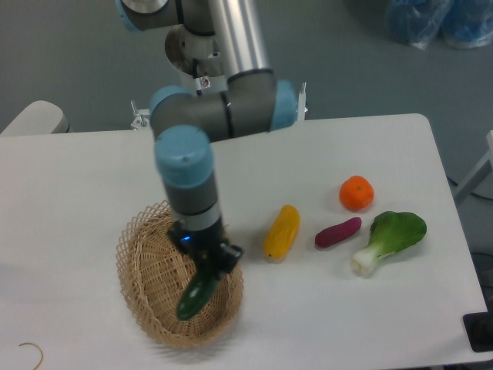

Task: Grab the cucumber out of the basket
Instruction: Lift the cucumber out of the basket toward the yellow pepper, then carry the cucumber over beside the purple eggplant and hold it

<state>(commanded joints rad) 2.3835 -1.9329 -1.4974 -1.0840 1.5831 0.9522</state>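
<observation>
Hanging from the gripper, the cucumber is held by its upper end only, with the fingers closed on it and the long body tilted down over the right side of the basket. Whether its lower tip is clear of the weave cannot be told. A slip is judged the main risk: the skin is glossy and the grip is far from the middle, so the cucumber could swing or slide out. The tip could also be caught on the looped rim if the arm is moved sideways before enough height is gained.
</observation>
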